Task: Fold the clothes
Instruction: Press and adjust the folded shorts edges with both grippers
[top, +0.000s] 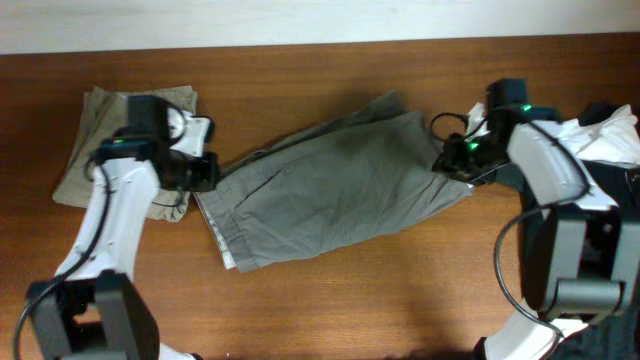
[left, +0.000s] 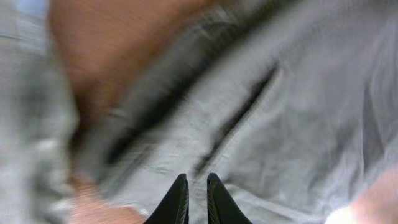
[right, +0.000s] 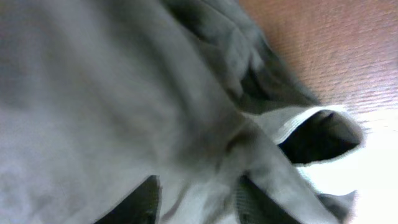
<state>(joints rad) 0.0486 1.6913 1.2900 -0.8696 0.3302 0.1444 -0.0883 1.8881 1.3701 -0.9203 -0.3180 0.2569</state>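
Grey-green shorts (top: 340, 190) lie spread slantwise across the middle of the wooden table. My left gripper (top: 205, 170) is at their left waistband end. In the left wrist view its fingers (left: 197, 180) are nearly together, empty, above the grey cloth (left: 280, 124); that view is blurred. My right gripper (top: 450, 160) is at the right end of the shorts. In the right wrist view its fingers (right: 196, 193) are apart and empty above the cloth, and a leg opening (right: 317, 134) gapes beside them.
A folded beige-green garment (top: 90, 140) lies at the back left, behind my left arm. A pile of white and dark clothes (top: 610, 140) sits at the right edge. Bare wood (top: 350, 300) runs along the front of the table.
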